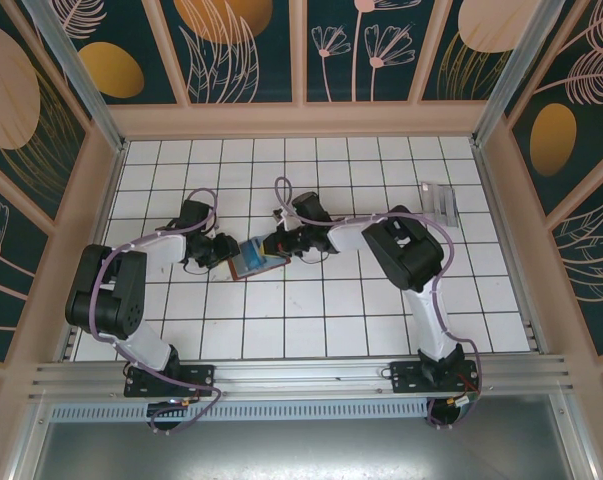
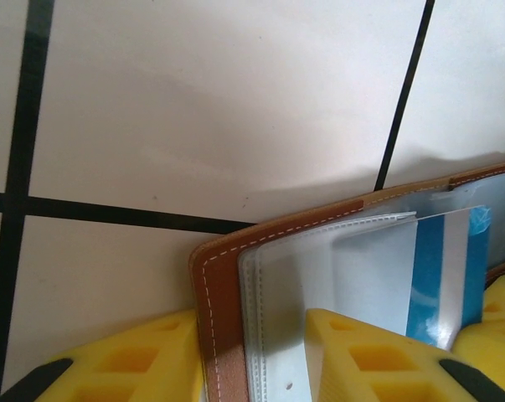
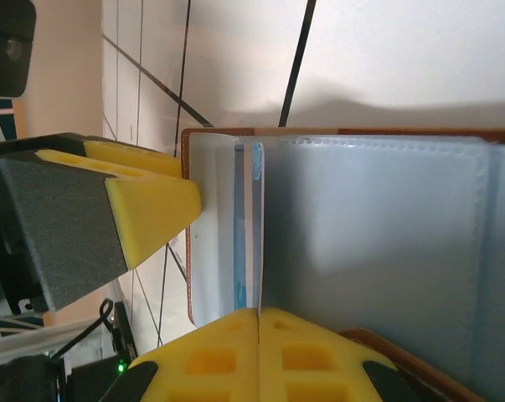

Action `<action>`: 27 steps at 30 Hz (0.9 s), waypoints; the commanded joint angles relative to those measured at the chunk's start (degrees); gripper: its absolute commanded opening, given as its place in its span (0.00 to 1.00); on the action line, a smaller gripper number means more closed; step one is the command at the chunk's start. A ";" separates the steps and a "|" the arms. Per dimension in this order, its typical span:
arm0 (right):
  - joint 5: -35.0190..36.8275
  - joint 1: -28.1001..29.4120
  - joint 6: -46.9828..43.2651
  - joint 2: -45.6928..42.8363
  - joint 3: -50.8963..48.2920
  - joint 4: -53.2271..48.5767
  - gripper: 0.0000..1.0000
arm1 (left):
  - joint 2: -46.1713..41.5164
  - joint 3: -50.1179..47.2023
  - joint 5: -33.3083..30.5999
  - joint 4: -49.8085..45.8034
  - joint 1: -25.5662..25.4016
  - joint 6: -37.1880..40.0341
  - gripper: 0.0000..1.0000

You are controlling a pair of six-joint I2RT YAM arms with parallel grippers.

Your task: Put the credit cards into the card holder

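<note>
Your right gripper (image 3: 259, 314), pinched shut on a blue-edged credit card (image 3: 257, 226), sits just right of the open card holder (image 1: 253, 262) at mid-table, the card's length pointing left into a clear sleeve (image 3: 378, 251), while your left gripper (image 1: 224, 252) steadies the holder's opposite edge.

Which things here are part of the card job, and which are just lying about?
In the job:
- card holder, steadied by the left gripper
- blue-striped card, pinched in the right gripper's shut jaws

Not in the job:
- clear plastic stand, far right in the top view
- tiled table and patterned walls, both mere surroundings
</note>
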 commanded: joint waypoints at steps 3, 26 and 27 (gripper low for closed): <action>6.15 3.08 4.18 -1.62 -2.37 3.00 0.00 | 1.28 -0.88 4.30 2.14 -0.59 -2.19 0.37; 15.72 6.17 -5.81 -7.70 -2.27 -7.60 0.34 | -2.98 -3.04 5.60 1.00 -0.60 -1.95 0.43; 15.97 6.27 -5.82 -7.86 -2.36 -7.56 0.33 | -2.98 -3.04 5.75 0.88 -0.55 -2.07 0.42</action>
